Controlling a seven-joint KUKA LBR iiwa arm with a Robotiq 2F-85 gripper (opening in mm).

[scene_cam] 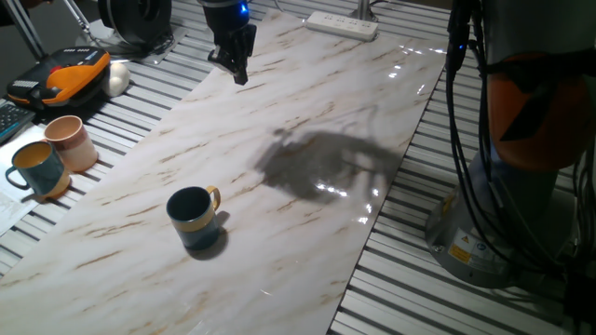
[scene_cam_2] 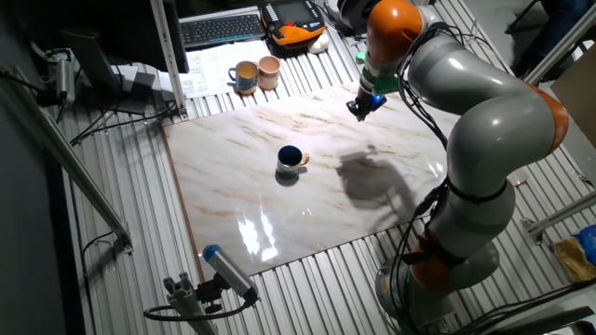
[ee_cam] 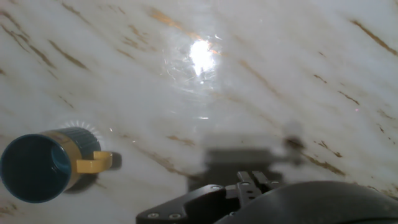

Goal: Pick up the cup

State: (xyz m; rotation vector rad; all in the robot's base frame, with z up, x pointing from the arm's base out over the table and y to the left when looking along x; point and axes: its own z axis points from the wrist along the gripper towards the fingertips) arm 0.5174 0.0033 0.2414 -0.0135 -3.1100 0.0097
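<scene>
The cup (scene_cam: 194, 219) is a dark teal-blue mug with a yellow-tan band and a yellow handle. It stands upright on the marble board (scene_cam: 307, 112), toward its near left part. It also shows in the other fixed view (scene_cam_2: 290, 161) and at the lower left of the hand view (ee_cam: 43, 165), handle pointing right. My gripper (scene_cam: 240, 74) hangs above the far end of the board, well away from the cup and holding nothing. It also shows in the other fixed view (scene_cam_2: 358, 113). Its fingers are almost closed.
A pale pink cup (scene_cam: 72, 141) and a lighter teal mug (scene_cam: 37, 169) stand off the board on the slatted table at the left. An orange-black device (scene_cam: 65, 76) and a white power strip (scene_cam: 342, 24) lie at the back. The arm's base (scene_cam: 503, 223) stands at the right.
</scene>
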